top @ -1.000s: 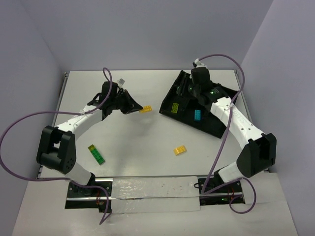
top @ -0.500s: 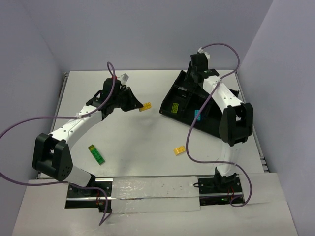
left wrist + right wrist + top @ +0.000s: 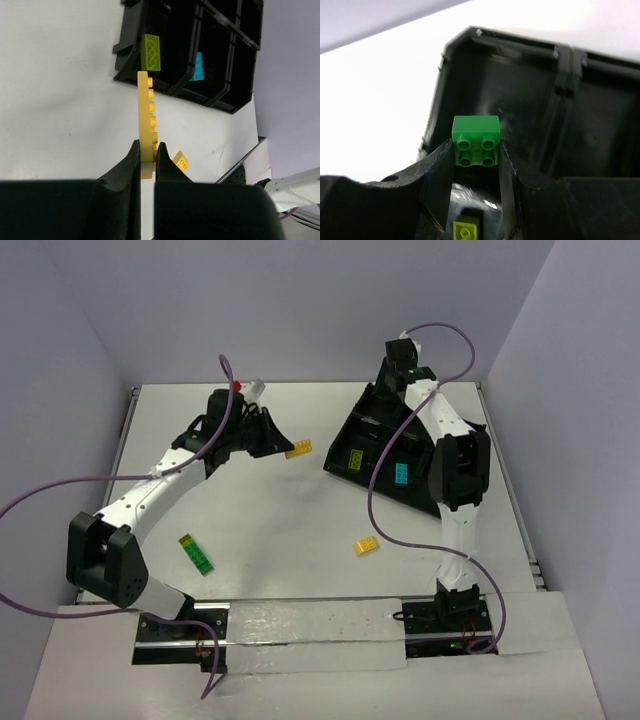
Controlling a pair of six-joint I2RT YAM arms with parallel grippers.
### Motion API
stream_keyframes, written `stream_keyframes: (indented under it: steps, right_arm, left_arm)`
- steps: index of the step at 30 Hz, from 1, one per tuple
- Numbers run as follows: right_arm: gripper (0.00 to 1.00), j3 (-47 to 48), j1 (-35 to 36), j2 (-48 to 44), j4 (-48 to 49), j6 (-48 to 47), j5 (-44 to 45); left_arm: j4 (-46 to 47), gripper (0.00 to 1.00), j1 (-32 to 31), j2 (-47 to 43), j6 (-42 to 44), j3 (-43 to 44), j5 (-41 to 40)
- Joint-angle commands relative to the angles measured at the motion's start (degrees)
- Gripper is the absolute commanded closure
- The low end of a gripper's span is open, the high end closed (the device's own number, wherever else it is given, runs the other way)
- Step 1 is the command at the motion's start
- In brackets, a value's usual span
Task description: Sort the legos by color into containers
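Note:
My left gripper (image 3: 278, 442) is shut on a flat yellow lego (image 3: 298, 449), held on edge above the table left of the black tray (image 3: 378, 486). In the left wrist view the yellow lego (image 3: 146, 115) sticks out past the gripper (image 3: 147, 150). My right gripper (image 3: 476, 150) is shut on a small green lego (image 3: 476, 140) over a far compartment of the tray (image 3: 560, 65). A lime lego (image 3: 353, 457) and a cyan lego (image 3: 400, 473) lie in two near containers. Another yellow lego (image 3: 366, 546) and a lime-and-green stack (image 3: 196, 553) lie on the table.
The tray sits askew at the back right, close to the right wall. The right arm (image 3: 445, 440) stretches over the tray. Purple cables loop out from both arms. A foil-covered strip (image 3: 310, 625) runs along the near edge between the arm bases.
The left gripper carried the yellow lego almost straight up. The right arm swung and stretched to the tray's far corner, the green lego still in its grip.

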Motion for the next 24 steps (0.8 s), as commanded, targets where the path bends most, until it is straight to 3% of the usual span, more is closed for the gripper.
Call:
stream_keyframes:
  steps: [1, 5, 16, 24]
  right_arm:
    - [0.5, 5.1, -0.3, 1.8, -2.2, -0.5, -1.2]
    - [0.39, 3.3, -0.3, 0.4, -1.9, -0.4, -2.5]
    - [0.35, -4.2, -0.3, -7.7, -1.3, -1.9, -2.9]
    - [0.35, -23.0, -0.5, -25.2, 4.4, 0.7, -2.5]
  left_arm:
    - [-0.7, 1.0, -0.5, 1.3, 1.2, 5.1, 2.0]
    - [-0.9, 1.0, -0.5, 3.0, 0.8, 7.7, 2.7]
    - [-0.3, 1.0, -1.5, 7.2, 0.4, 12.9, 5.6]
    - [1.7, 1.0, -4.6, 11.4, -1.0, 16.3, 6.0]
